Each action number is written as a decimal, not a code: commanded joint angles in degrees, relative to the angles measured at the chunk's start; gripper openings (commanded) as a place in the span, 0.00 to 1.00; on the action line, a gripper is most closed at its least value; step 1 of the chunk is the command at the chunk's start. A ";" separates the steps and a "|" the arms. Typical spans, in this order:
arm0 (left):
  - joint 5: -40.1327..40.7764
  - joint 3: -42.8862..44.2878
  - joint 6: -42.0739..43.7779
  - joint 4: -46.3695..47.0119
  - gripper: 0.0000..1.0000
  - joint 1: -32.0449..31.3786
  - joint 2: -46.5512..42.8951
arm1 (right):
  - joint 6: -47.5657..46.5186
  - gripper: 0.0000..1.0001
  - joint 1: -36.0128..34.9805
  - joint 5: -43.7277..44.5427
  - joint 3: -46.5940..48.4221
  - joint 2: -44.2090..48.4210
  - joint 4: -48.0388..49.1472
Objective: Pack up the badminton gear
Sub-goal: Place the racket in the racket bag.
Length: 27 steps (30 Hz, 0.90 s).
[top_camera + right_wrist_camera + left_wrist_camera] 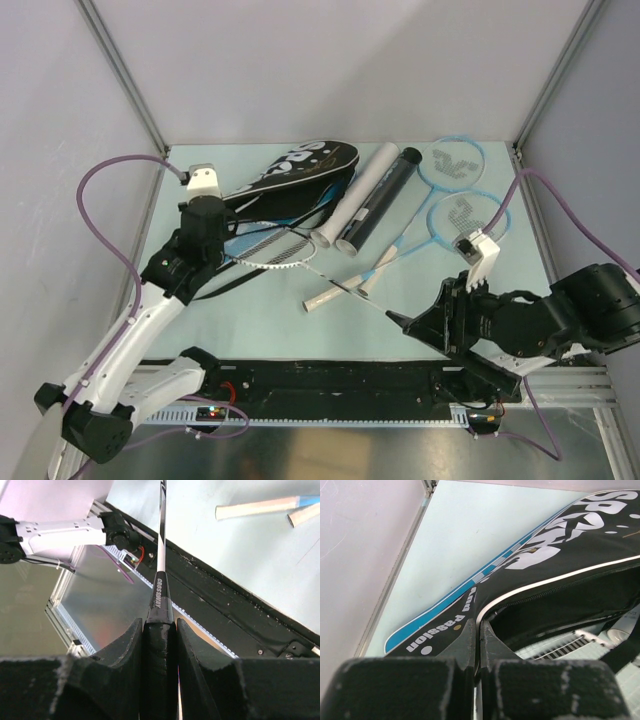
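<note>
Your left arm [130, 338] wears white shells between black joints, and a white camera block [203, 179] caps its wrist. A lilac cable [85, 190] leaves that block. A second lilac cable [568, 212] serves your right arm [590, 310], which is nearly all black, bulky and rounded, with its own white camera block [480, 252]. Your right pincer [160, 630] has matt black fingers [125, 675] scuffed grey at the edges; your left pincer [478, 635] matches.
</note>
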<state>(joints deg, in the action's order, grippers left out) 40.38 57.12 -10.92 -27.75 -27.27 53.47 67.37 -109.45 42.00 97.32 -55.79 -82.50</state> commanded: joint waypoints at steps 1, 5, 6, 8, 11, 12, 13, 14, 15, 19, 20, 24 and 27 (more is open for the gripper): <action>-1.93 2.23 -0.36 0.78 0.00 2.53 -0.07 | -3.41 0.00 2.50 7.42 5.44 2.03 -9.58; -2.80 2.35 -0.22 0.39 0.00 3.67 -0.10 | -6.48 0.00 4.43 6.73 8.68 1.58 -9.51; -3.09 2.37 -0.36 0.36 0.00 3.86 -0.20 | -7.31 0.00 4.77 6.54 9.56 1.49 -9.52; -3.77 2.20 -0.67 0.29 0.00 4.06 -0.49 | -8.43 0.00 5.45 6.04 10.41 1.59 -9.39; -4.16 2.17 -0.73 0.19 0.00 4.18 -0.18 | -9.48 0.00 6.17 5.16 10.84 2.29 -8.98; -4.08 2.19 -0.71 0.13 0.00 4.21 0.02 | -9.64 0.00 6.35 4.74 10.90 2.58 -8.94; -4.04 2.24 -0.65 0.09 0.00 4.31 0.17 | -9.77 0.00 6.57 4.40 10.93 2.78 -8.97; -3.88 2.31 -0.67 0.08 0.00 4.41 0.29 | -9.96 0.00 6.73 3.88 10.86 2.92 -8.94; -3.76 2.52 -0.63 0.07 0.00 4.63 0.57 | -10.24 0.00 6.85 3.44 10.82 3.03 -8.83; -3.44 3.97 -0.50 -0.22 0.00 5.67 2.07 | -10.89 0.00 7.37 1.94 11.37 3.49 -9.12; -3.85 4.23 -0.86 -0.39 0.00 5.97 2.25 | -10.92 0.00 7.52 1.77 11.43 3.71 -9.36; -6.02 4.36 -2.41 -0.51 0.00 6.71 2.12 | -10.58 0.00 8.83 1.82 10.01 5.28 -9.36; -11.00 3.74 -5.05 -0.68 0.00 6.73 0.82 | -10.75 0.00 9.86 2.52 7.50 5.79 -8.41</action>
<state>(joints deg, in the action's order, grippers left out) 34.35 59.00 -12.60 -28.03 -20.99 55.81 56.69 -101.30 36.03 104.79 -52.14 -86.17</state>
